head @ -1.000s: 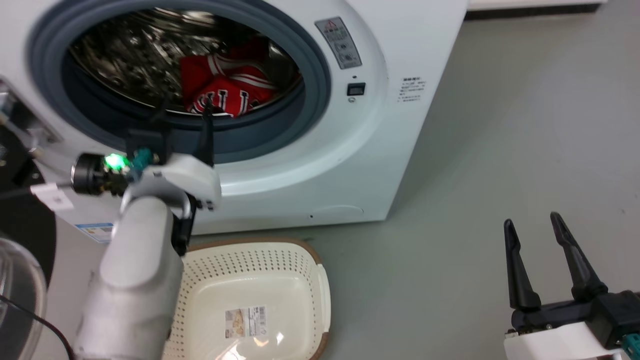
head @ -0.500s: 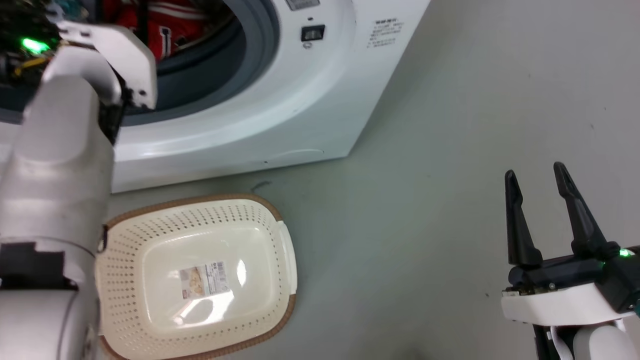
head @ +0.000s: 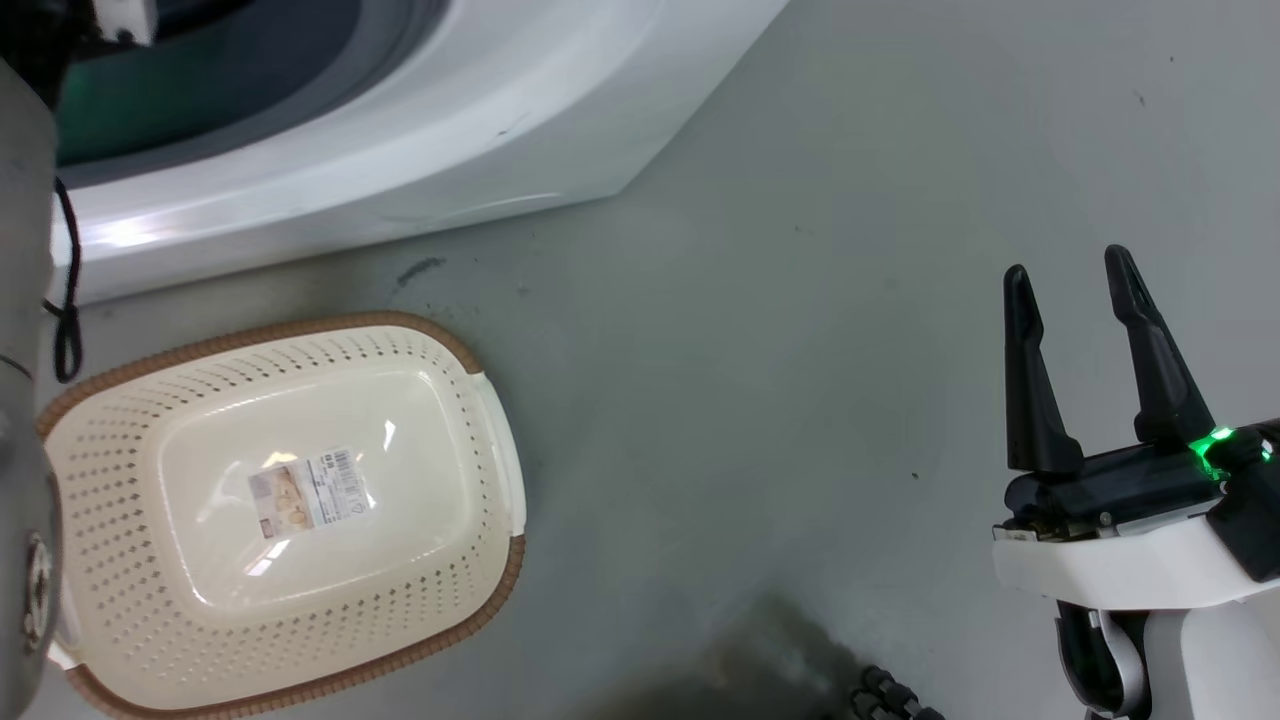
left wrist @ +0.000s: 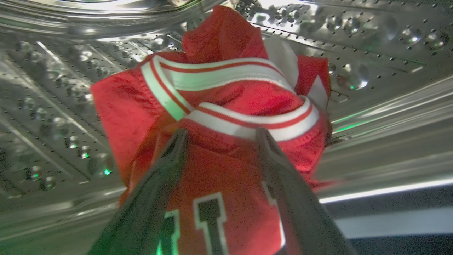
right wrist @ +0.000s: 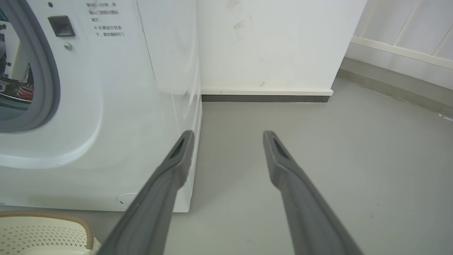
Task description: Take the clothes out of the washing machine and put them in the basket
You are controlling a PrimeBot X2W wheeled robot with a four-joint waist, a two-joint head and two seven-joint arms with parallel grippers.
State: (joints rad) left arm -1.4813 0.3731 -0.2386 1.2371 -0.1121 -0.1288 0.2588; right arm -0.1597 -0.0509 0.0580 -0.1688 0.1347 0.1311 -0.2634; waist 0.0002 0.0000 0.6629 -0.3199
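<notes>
Washing machine: your landmark is the big white washing machine (head: 400,150); in the head view you see its low front and a bit of the grey door ring
Left claw: your left claw (left wrist: 221,132) is inside the washing machine, deep in the shiny steel drum (left wrist: 53,106). Its two dark fingers are spread wide apart, so it is open and not pinching anything
Clothes: the clothes (left wrist: 226,106) are in the washing machine, in a red heap on the drum wall. You can see a jersey with white stripes and big dark letters. The jersey front lies between the two left fingers, and the finger tips reach up to the striped band. You cannot tell if the red bump behind it is a second piece
Right claw: your right claw (head: 1067,265) hangs over the grey floor (head: 800,300), well apart from the washing machine and off to its right. Its fingers are wide apart with nothing between them
Basket: the basket (head: 110,520) sits on the floor just in front of the washing machine, near its bottom edge. There are no clothes in it; a small paper label (head: 305,492) is stuck to its bottom
Left arm: your pale left forearm (head: 20,300) runs up the edge of the head view, toward the washing machine door
</notes>
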